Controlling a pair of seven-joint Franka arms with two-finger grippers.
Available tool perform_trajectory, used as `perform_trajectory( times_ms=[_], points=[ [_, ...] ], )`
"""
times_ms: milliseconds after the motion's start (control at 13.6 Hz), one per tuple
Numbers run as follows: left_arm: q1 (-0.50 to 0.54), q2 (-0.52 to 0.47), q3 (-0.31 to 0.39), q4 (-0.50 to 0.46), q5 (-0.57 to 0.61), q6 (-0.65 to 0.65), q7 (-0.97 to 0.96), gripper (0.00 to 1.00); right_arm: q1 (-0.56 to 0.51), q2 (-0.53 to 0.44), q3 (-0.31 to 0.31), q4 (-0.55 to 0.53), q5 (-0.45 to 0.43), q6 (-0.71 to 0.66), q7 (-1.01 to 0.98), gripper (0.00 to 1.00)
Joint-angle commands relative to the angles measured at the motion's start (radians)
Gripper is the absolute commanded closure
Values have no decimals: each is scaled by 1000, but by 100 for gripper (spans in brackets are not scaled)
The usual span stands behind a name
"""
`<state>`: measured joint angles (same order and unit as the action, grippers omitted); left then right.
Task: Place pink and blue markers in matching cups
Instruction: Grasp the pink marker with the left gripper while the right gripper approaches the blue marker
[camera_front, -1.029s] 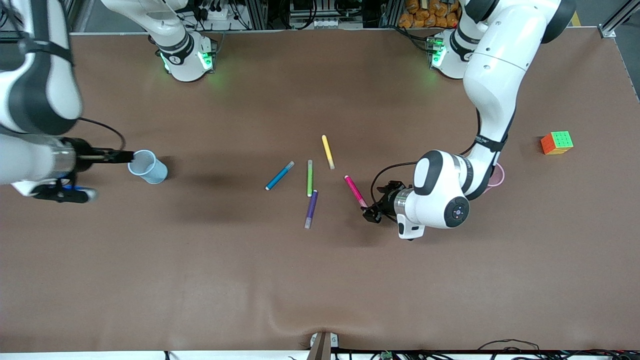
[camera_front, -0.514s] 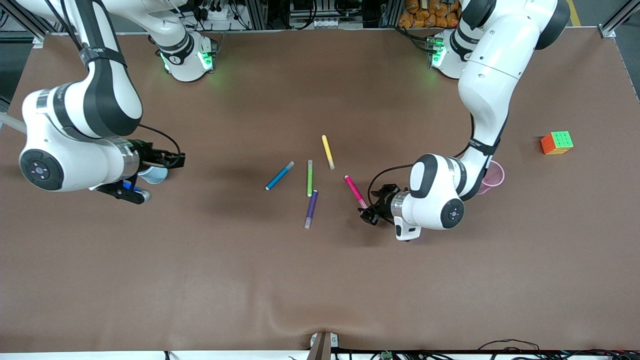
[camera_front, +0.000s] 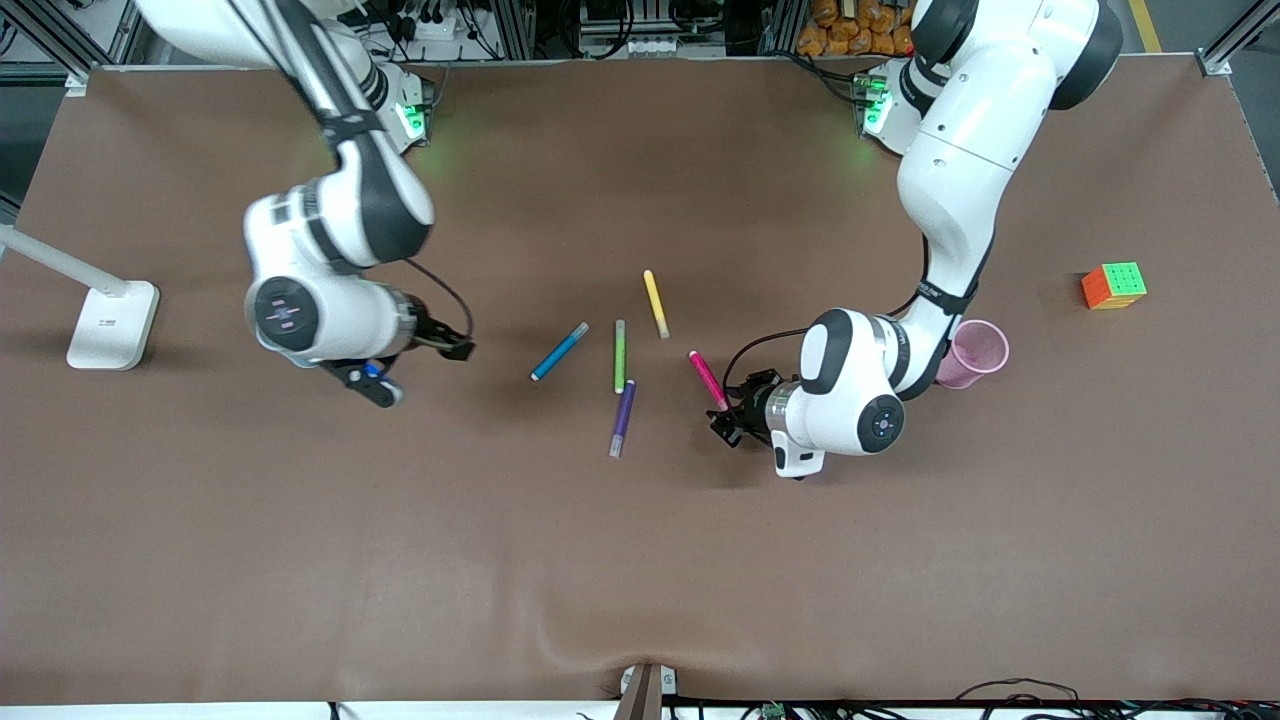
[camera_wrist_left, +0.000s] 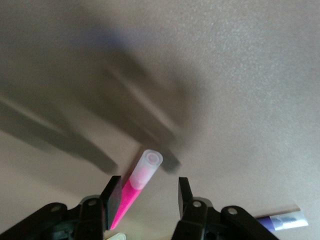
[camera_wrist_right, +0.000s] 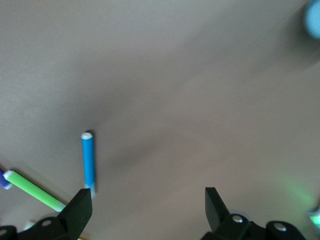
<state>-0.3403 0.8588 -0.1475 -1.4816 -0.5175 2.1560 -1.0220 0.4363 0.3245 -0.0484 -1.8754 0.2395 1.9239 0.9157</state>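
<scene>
Covering table: brown mat (camera_front: 400, 560); white lamp base (camera_front: 112, 323) | Rubik's cube (camera_front: 1113, 285)

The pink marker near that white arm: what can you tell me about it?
The pink marker is slim, magenta, seemingly plastic, with a pale translucent cap, clearest in the left wrist view. It lies flat on the brown table, beside the purple marker. The left gripper is open, its fingers straddling the marker's capped end.

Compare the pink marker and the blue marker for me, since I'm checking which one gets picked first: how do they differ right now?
The pink marker sits between the open fingers of the left gripper; the blue marker lies free, with the open right gripper short of it. Pink lies toward the left arm's end, blue toward the right arm's. Their slants differ. Both lie flat on the table.
</scene>
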Motion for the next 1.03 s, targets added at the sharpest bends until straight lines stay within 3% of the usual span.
perform_trajectory(
  times_ms=[0,147,294,588,735,955],
  points=[
    [-11,22,5,21,-19,10,11,64,55,26,-10,-45,32,81,55,0],
    [-9,25,6,18,-19,12,26,89,91,65,-10,-63,47,165,64,0],
    [-9,29,6,17,-19,12,33,100,137,86,-11,-94,104,283,124,0],
    [0,-12,12,12,-1,-1,39,100,165,142,-10,-93,187,372,132,0],
    [13,-82,19,-11,72,-39,33,100,205,159,-10,-91,221,420,134,0],
    [62,-191,19,-9,229,-189,28,100,225,189,-10,-91,222,458,135,17]
  ],
)
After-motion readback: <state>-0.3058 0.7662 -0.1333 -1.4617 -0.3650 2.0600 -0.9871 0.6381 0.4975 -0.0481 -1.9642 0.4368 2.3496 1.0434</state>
